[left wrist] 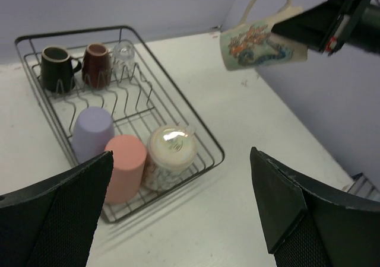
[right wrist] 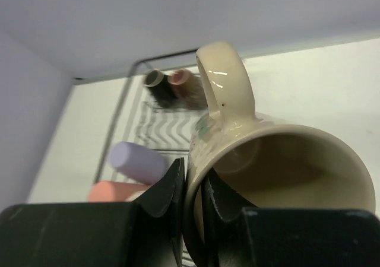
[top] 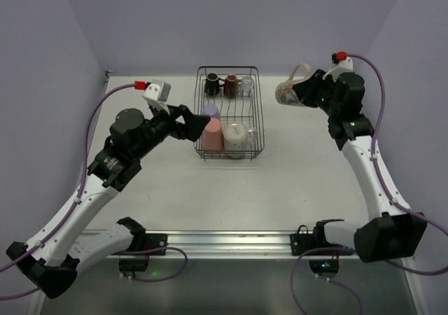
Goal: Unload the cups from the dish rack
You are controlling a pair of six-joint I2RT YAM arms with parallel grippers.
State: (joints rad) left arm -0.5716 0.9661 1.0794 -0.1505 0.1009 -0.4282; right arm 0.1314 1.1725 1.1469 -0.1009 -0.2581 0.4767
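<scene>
The black wire dish rack [top: 198, 119] stands mid-table. In it are a black mug [top: 212, 85], a brown mug [top: 230, 85] and a clear glass [top: 246, 85] at the back. A lavender tumbler [left wrist: 92, 130], a pink tumbler [left wrist: 126, 160] and a patterned clear glass [left wrist: 169, 154] sit upside down at the front. My left gripper [top: 199, 127] hangs open and holds nothing, just left of the pink tumbler [top: 212, 136]. My right gripper [right wrist: 193, 178] is shut on the rim of the cream printed mug [right wrist: 285, 160], one finger inside, one outside. It holds the mug [top: 288, 91] tilted in the air, right of the rack.
Lavender walls close the table on the left, back and right. The right arm [top: 364, 154] stands along the right wall. Bare white tabletop [top: 308, 161] lies right of the rack and in front of it.
</scene>
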